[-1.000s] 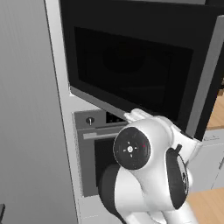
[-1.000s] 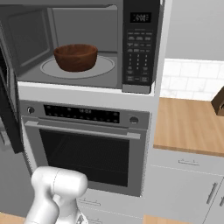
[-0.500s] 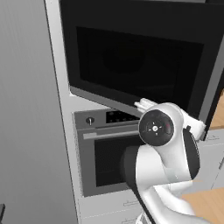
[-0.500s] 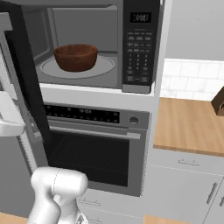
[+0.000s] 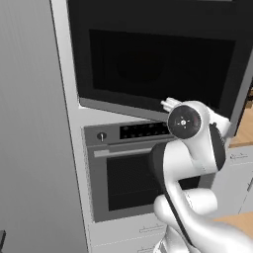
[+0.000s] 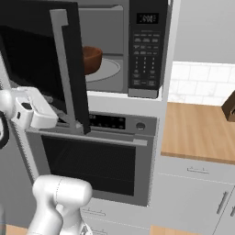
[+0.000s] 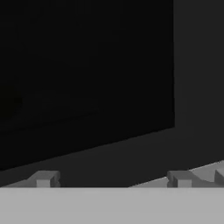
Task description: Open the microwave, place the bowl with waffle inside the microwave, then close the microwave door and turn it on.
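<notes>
Your gripper (image 7: 111,179) is standing spread wide, holding nothing, its two fingertips (image 7: 43,178) sitting close against the dark outer face of the microwave door (image 6: 43,69), low on the panel. In the right base view the door is swinging partway shut, its grey edge now covering half the cavity of the microwave (image 6: 137,50). A second ago it was standing nearly fully open. The bowl (image 6: 92,58) is resting on the glass turntable (image 6: 106,69) inside, half hidden behind the door's edge.
</notes>
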{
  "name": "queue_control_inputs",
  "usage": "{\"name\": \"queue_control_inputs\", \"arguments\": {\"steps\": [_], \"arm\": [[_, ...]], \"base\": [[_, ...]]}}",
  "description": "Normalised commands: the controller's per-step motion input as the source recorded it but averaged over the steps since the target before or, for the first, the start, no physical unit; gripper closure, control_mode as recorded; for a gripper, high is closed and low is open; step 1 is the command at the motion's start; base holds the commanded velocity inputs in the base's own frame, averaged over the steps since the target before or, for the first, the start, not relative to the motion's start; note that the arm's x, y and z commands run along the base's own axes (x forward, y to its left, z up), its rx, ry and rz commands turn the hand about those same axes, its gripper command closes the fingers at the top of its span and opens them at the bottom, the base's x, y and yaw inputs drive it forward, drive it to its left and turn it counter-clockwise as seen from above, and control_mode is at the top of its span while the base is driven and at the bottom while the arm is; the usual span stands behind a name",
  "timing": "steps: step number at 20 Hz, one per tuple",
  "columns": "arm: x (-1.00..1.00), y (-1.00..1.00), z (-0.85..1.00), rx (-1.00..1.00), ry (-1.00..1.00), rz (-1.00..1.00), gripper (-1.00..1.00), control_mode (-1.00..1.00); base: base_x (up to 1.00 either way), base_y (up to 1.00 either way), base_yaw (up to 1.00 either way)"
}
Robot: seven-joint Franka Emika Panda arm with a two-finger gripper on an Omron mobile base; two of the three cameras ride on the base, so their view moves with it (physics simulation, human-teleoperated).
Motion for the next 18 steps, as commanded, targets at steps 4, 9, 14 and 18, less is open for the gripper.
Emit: {"name": "queue_control_inputs", "arguments": {"steps": [4,9,14,18], "arm": [[0.75,-0.47,0.0,0.0,-0.02,0.0,-1.0,-1.0],[0.66,-0.27,0.0,-0.01,-0.05,0.0,-1.0,-1.0],[0.68,-0.37,0.01,0.0,-0.05,0.0,-1.0,-1.0],[0.42,-0.31,0.11,0.0,-0.04,0.13,-1.0,-1.0]], "base": [[0.0,0.0,0.0],[0.0,0.0,0.0],[0.0,0.0,0.0],[0.0,0.0,0.0]]}}
